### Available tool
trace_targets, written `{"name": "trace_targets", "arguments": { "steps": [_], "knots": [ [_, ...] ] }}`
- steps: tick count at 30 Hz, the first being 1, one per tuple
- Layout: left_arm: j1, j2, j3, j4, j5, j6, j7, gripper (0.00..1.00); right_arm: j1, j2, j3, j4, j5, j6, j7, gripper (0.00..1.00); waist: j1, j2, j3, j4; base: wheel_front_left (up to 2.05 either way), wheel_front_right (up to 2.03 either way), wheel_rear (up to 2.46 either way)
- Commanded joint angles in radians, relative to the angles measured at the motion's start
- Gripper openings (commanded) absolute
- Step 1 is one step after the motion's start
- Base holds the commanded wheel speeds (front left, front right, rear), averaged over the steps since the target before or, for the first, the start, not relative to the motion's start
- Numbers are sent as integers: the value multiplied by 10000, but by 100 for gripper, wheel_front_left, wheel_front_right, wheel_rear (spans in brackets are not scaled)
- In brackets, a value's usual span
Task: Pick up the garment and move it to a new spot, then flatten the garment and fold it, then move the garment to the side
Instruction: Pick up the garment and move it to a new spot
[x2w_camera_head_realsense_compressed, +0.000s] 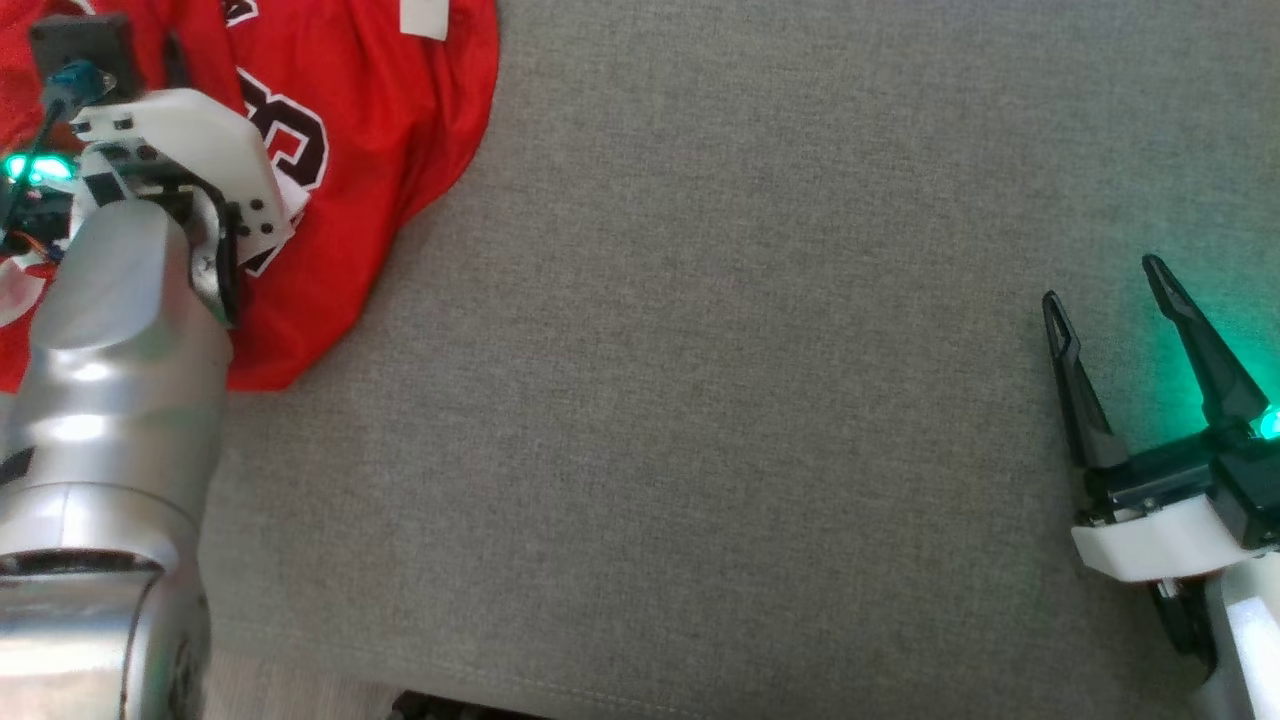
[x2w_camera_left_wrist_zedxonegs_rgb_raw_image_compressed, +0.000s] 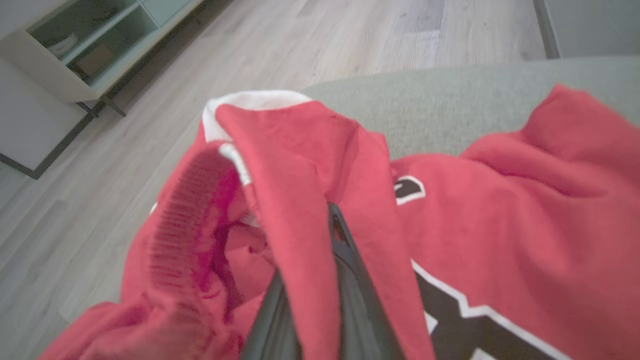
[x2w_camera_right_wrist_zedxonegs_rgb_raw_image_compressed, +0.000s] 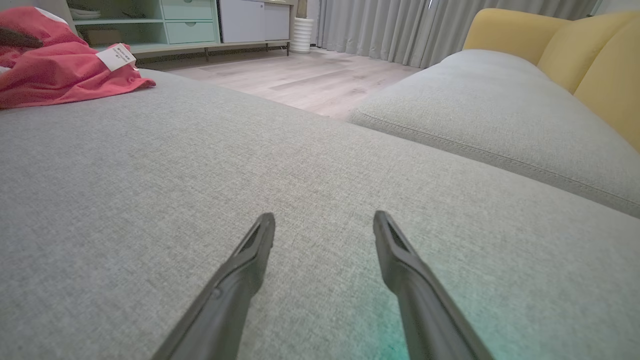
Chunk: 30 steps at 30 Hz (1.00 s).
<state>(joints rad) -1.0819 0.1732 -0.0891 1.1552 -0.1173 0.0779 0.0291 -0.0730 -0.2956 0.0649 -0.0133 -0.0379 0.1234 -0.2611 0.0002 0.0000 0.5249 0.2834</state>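
The grey sofa cushion (x2w_camera_head_realsense_compressed: 700, 350) is broad and flat, covered in coarse woven cloth. The red jersey (x2w_camera_head_realsense_compressed: 400, 120) lies crumpled at the upper left of the head view; it is soft, with dark letters edged in white. The step in hand is, I think, the picking up. The left pincer (x2w_camera_left_wrist_zedxonegs_rgb_raw_image_compressed: 315, 280) is narrow, closed on a raised fold of the jersey. The right pincer (x2w_camera_head_realsense_compressed: 1100, 282), at the lower right, stands wide and holds nothing. The next move calls for a lift and a carry over the bare cushion. A small white label (x2w_camera_right_wrist_zedxonegs_rgb_raw_image_compressed: 116, 56) sits near the jersey's edge.

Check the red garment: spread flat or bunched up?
Bunched up: the red garment lies in rumpled folds on the grey cushion.
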Motion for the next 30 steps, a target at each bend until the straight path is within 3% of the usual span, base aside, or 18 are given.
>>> {"name": "trace_targets", "arguments": {
  "steps": [1,8,14,22,30],
  "knots": [
    [-481,656,256,-180,-21,-9,-587,0,179,-126,142,25,-1,73,-7,100,-2,0,-149,1,0,0,0],
    [-1373,1033,-85,-318,253,-123,-2127,0,-60,472,500,342,53,73,-7,100,-2,0,-1406,-389,0,0,0],
    [-1992,1199,-585,-939,649,-314,-2571,0,-75,1116,561,589,91,73,-7,100,-2,0,-2466,-1053,0,0,0],
    [-2109,957,-1326,-2613,771,-1271,-2539,0,483,2092,443,858,52,73,-7,100,-2,0,-4430,-3138,0,0,0],
    [-1072,344,-1954,-4478,376,-1805,-1467,0,806,2369,393,697,23,73,-7,100,-2,0,-4853,-5328,0,0,0]
  ]
}}
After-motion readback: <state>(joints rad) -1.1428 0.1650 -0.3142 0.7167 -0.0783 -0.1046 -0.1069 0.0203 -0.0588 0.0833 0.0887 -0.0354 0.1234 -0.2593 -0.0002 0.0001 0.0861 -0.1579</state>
